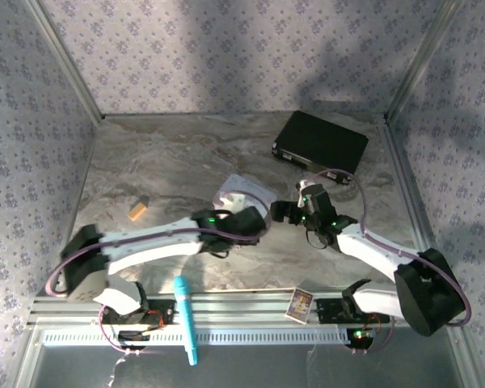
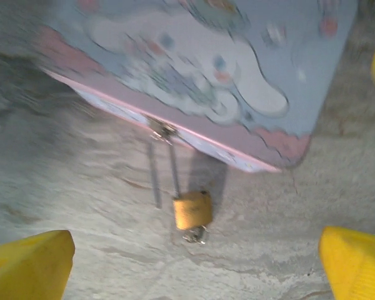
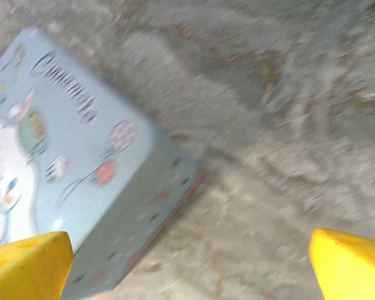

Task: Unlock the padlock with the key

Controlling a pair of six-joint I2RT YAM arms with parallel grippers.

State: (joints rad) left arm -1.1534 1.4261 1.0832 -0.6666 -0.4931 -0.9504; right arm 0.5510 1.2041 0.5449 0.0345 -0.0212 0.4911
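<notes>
Near edge of the worktop (image 1: 170, 162): teal pen (image 1: 184, 319) lying across the metal rail (image 1: 250, 301), small printed card (image 1: 300, 305) on the same rail further right, between the two arm bases. Tan block (image 1: 138, 210) alone toward the left edge, well apart from everything else. Both arms reach in to the middle of the worktop and meet at the pastel cartoon tin (image 2: 194, 62), which sits about centre, lid up. Left gripper (image 2: 192, 265) spread wide, yellow fingertips (image 2: 28, 265) at the two lower corners of the left wrist view, nothing between them, bare worktop below. Padlock (image 2: 192, 210) just ahead of that gripper: small brass body lying flat on the worktop just beside the tin's side wall, not touched by either finger. Its thin shackle (image 2: 174, 169) runs up to the clasp (image 2: 162, 131) on the tin's pink rim. Frame is blurred, can't tell if the shackle is locked or sprung. Small silvery bit (image 2: 195, 235) at the body's near end, too blurry to say whether it is a key. Right gripper (image 3: 187, 269) also spread wide, holding nothing, yellow fingertips (image 3: 25, 265) low in the right wrist view, the tin's corner near its left finger, bare worktop under the rest. Far right corner of the worktop: flat black case (image 1: 321, 144), closed, well apart from the tin.
</notes>
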